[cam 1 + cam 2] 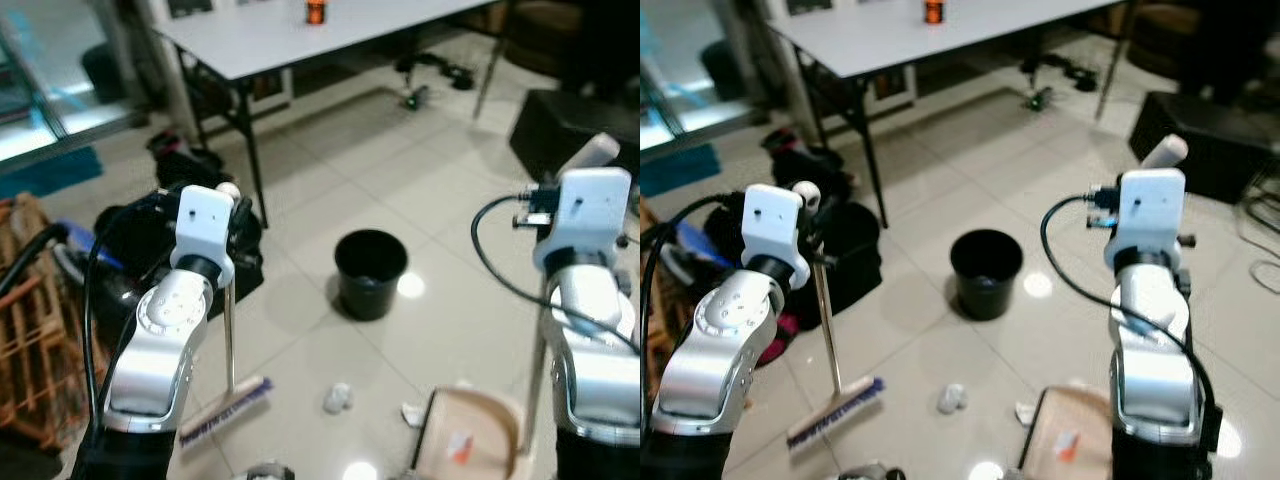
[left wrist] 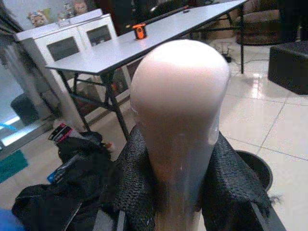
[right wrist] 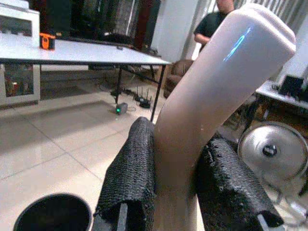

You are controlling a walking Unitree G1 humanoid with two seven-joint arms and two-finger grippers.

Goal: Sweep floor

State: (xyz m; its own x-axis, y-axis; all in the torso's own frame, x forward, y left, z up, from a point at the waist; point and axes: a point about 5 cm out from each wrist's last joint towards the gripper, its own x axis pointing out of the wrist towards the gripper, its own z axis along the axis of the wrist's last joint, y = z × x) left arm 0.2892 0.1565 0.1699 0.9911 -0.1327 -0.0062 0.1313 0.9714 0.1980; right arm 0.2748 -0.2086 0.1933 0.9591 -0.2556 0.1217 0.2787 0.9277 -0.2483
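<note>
The left gripper (image 2: 175, 202) pinches the top of the broom handle (image 2: 179, 125), its two black fingers (image 2: 137, 187) pressed against either side of the pale rounded grip. The broom (image 1: 231, 345) stands nearly upright, its brush head (image 1: 225, 411) resting on the tiled floor (image 1: 330, 180). The right gripper (image 3: 175, 192) clamps the cream dustpan handle (image 3: 211, 101) the same way, and the dustpan (image 1: 472, 436) sits low on the floor with what looks like a scrap of orange litter in it. Two crumpled white bits (image 1: 338, 398) lie between brush and pan. A black bin (image 1: 371, 272) stands just beyond them, in front of a white table (image 1: 300, 35).
</note>
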